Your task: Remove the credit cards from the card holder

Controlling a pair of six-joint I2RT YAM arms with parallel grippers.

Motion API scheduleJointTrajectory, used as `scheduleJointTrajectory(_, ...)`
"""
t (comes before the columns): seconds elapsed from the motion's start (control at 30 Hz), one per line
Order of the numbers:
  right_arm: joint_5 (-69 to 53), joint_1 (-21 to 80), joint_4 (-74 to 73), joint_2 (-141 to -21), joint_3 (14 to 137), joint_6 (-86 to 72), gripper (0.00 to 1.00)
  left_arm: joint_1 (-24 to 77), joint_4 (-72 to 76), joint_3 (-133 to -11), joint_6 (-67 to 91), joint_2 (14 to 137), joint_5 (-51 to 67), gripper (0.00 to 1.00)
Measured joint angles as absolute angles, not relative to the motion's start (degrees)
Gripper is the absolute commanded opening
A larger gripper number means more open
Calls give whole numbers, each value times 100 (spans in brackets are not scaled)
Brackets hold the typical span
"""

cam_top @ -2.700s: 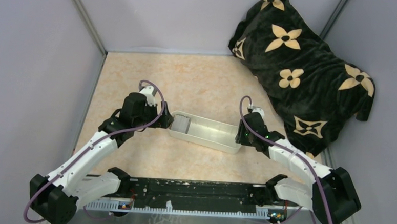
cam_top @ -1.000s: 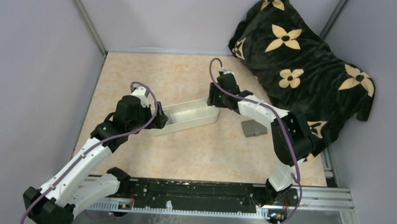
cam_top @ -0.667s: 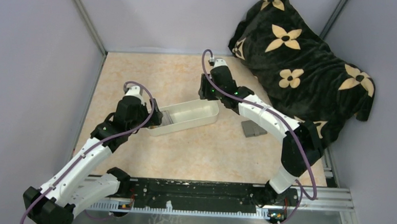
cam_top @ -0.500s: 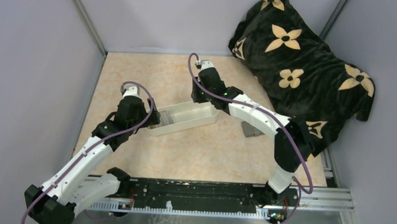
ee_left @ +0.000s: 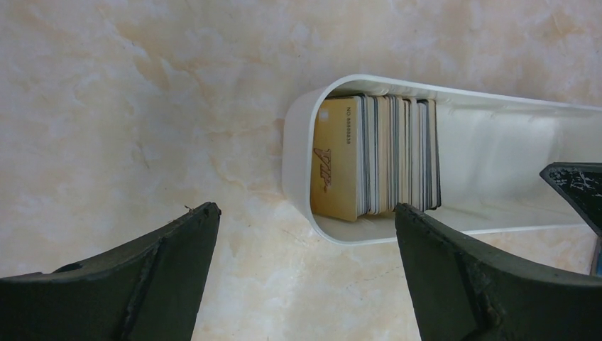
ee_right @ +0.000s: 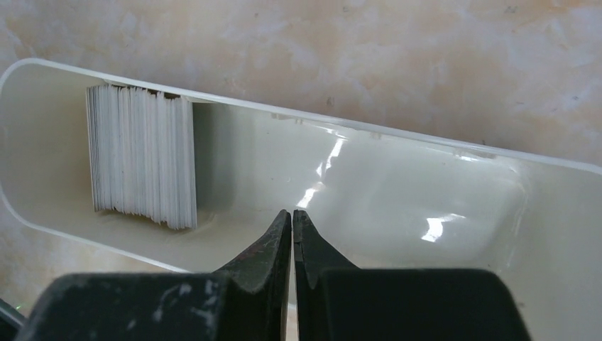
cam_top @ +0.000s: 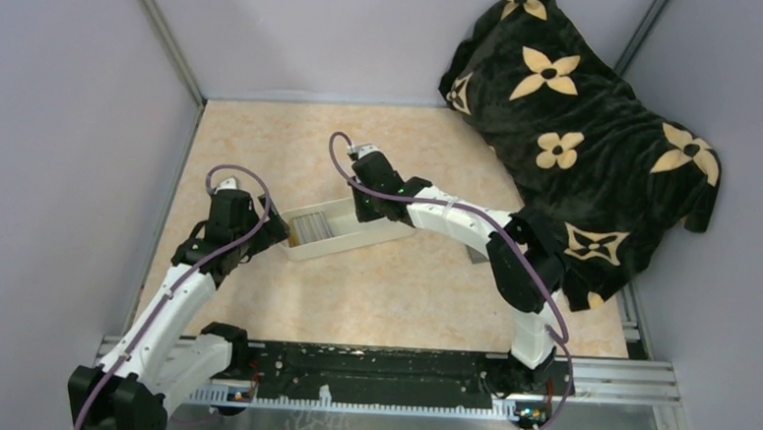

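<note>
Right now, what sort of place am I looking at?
Probably a lab robot test cell: plain grey panel walls enclose a marble-patterned table, with the left arm and right arm bolted to a metal rail.

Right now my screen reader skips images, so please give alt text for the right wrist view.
A shut right tool hangs over the bare middle of a long white tray. A stack of cards stands on edge at its left end.

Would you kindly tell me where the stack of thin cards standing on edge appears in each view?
Top external: stack of thin cards at left end of long white plastic tray.
Left wrist: stack at centre, gold-faced.
Right wrist: stack upper left.
Shared landmark: tray's rounded end wall.
</note>
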State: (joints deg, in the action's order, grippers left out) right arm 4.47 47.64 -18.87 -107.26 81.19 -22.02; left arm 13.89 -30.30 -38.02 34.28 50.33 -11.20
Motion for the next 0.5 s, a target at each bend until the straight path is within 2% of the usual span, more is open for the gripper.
scheduleJointTrajectory(0.5, 342, 5218, -1925, -11627, 8759, -2180, 3, 1221, -2646, -3262, 3809, 4497, -532, 97)
